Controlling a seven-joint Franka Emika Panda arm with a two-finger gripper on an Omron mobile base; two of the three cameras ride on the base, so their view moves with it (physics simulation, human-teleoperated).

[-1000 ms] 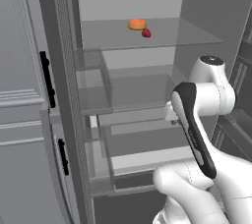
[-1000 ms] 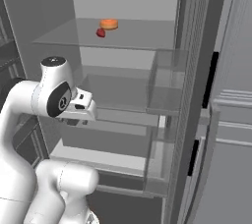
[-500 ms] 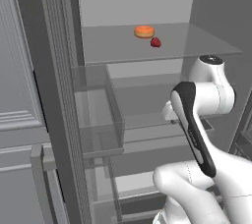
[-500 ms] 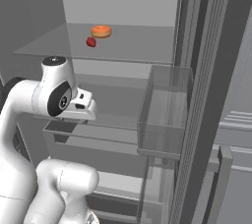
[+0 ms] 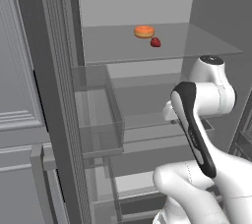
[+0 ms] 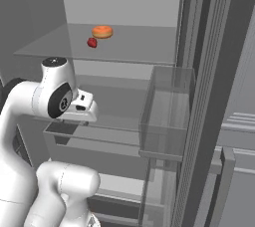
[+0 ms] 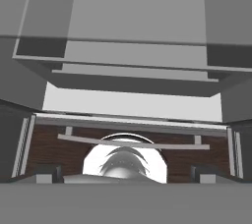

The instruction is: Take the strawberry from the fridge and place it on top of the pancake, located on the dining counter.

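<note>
Fridge (image 5: 59, 70) stands open, pale grey inside. Strawberry (image 5: 155, 42) sits on the upper glass shelf (image 5: 197, 41), just beside the orange disc (image 5: 144, 31) and a little nearer the camera; same pair in the right base view, strawberry (image 6: 92, 43), disc (image 6: 102, 32). Berry too small to tell which way its tip points or how its long axis lies.

Arm folded low in front of the fridge, well below the shelf. Gripper (image 6: 82, 109) points down; fingertips (image 7: 49, 171) sit at the bottom corners of the hand view, far apart.

Versus half a second ago: the whole scene has stayed put, so the base hasn't moved. Arm pose unchanged, strawberry still by the disc.
</note>
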